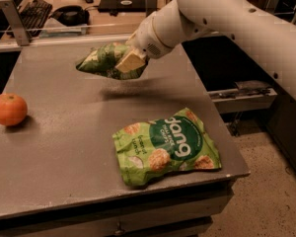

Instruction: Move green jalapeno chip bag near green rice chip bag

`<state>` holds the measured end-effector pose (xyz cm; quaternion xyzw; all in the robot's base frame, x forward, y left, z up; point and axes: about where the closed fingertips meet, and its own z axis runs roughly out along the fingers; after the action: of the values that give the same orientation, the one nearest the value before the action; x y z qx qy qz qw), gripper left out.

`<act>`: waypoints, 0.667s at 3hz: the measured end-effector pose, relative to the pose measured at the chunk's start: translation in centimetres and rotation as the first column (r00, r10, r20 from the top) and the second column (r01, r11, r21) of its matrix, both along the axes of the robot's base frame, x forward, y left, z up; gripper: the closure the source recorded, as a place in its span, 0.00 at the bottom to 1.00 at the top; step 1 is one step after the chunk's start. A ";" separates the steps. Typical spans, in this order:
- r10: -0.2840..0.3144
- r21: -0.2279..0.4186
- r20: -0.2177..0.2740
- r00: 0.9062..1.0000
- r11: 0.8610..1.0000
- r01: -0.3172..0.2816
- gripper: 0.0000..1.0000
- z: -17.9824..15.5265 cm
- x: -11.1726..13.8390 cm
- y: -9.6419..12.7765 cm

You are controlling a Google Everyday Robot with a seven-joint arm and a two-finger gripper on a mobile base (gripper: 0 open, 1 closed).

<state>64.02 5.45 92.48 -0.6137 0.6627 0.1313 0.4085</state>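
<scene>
Cream gripper (130, 63) over grey table (59, 157) grips olive jalapeno bag (99, 60); rice bag (167, 144) lime, dark-green circle, white lettering.

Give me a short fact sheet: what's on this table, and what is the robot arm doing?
Tool: tool, over the table's far side, shut on dark olive-green wrinkly foil bag
Held bag: in the air above the grey table, shadow beneath
Near edge: bright lime-green flat "dang" bag, lying flat
Left edge: round orange fruit
Two bags: apart

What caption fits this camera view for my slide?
Gripper holds the jalapeno chip bag above the table, the rice chip bag lying flat near the front edge.
</scene>
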 end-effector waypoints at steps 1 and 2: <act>0.042 -0.021 -0.083 0.996 0.999 -0.043 1.00 -1.6 -5.2 -2.0; 0.066 -0.045 -0.159 0.985 0.996 -0.074 0.83 -2.6 -9.0 -3.6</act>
<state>55.01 1.80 89.89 -0.6345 0.6742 0.1767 0.3341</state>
